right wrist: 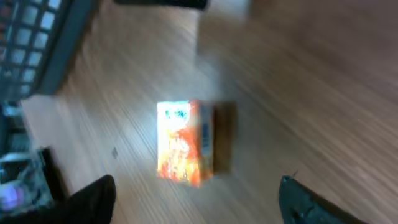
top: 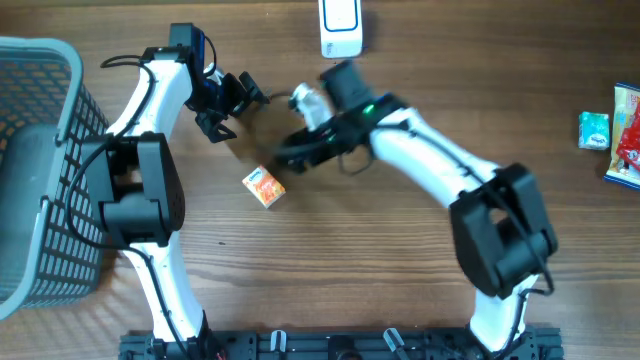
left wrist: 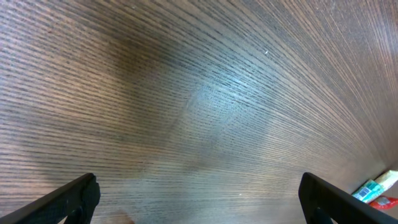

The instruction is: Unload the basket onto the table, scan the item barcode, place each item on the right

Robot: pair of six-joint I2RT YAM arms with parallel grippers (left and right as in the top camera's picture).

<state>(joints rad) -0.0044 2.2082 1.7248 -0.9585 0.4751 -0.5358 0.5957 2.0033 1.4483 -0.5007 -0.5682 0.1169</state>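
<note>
The right pincer (right wrist: 196, 198) stands spread, pinching nothing. The small orange box (right wrist: 185, 143) lies flat on the table (right wrist: 298, 93) just beyond its tips, left of centre in the overhead view. The left pincer (left wrist: 198, 193) is spread too and empty. The box is likely light, stiff cardboard, a little slick — best taken across its narrow sides, leaving the barcode uncovered.

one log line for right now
left gripper: open, empty | right gripper: open, near orange box | orange box: lying free on table
</note>
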